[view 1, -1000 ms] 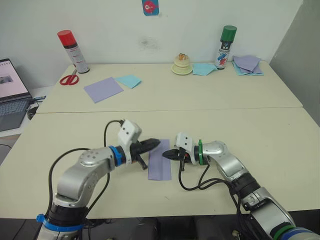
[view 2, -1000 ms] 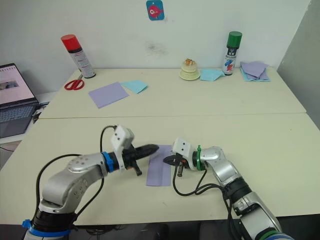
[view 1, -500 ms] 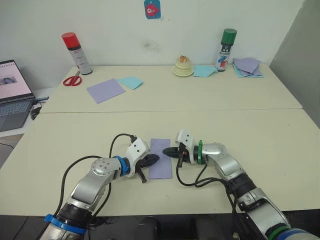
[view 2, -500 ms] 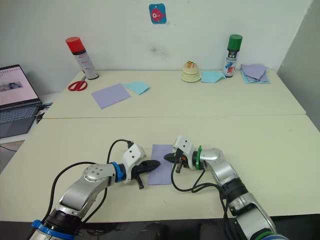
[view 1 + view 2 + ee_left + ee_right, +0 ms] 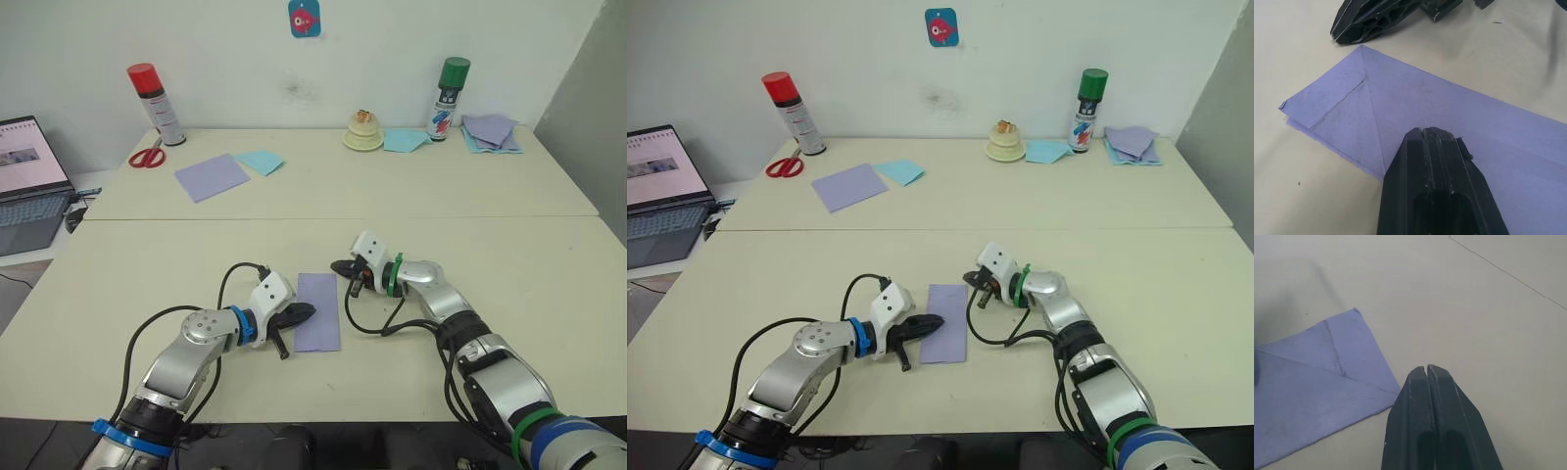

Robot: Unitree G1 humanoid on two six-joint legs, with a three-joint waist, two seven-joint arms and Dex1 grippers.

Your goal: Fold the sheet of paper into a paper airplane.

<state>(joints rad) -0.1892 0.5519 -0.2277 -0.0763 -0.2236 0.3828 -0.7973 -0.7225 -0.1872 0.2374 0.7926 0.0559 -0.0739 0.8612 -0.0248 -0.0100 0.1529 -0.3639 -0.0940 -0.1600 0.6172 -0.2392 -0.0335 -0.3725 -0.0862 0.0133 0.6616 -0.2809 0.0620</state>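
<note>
Two tools: both work at one folded sheet on the near worktop (image 5: 549, 264).
Sheet of paper: the sheet of paper (image 5: 317, 311) lies flat as a narrow lavender strip, folded lengthwise, with diagonal creases near its far end; it sits between the two arms.
Left tool: the left tool (image 5: 297, 313) is clenched, its tip resting on the strip near the middle of its width, at about mid-length, pinning it rather than grasping it.
Right tool: the right tool (image 5: 340, 266) is clenched on nothing, just beside the strip's far right corner, at or a hair off the edge.
Stage: by my reading a nose fold is in hand; no dart shape yet.
Risk, slip: the strip is held by one tip only, so a sideways push from the right tool would likely swing it round that tip and spoil the crease line.
Risk, corner: a clenched tip has little chance of getting under thin paper; it may just skid the corner or crumple it.
Risk, layers: the folded layers could spring apart if the left tip lifts.
Other things: red-capped can (image 5: 152, 90), green-capped can (image 5: 448, 85), scissors (image 5: 147, 156), spare lavender sheet (image 5: 208, 176) and blue sheet (image 5: 260, 161), paper pile (image 5: 490, 130), laptop (image 5: 29, 183).
Writing: none is legible on the cans or the wall sticker (image 5: 305, 18).
</note>
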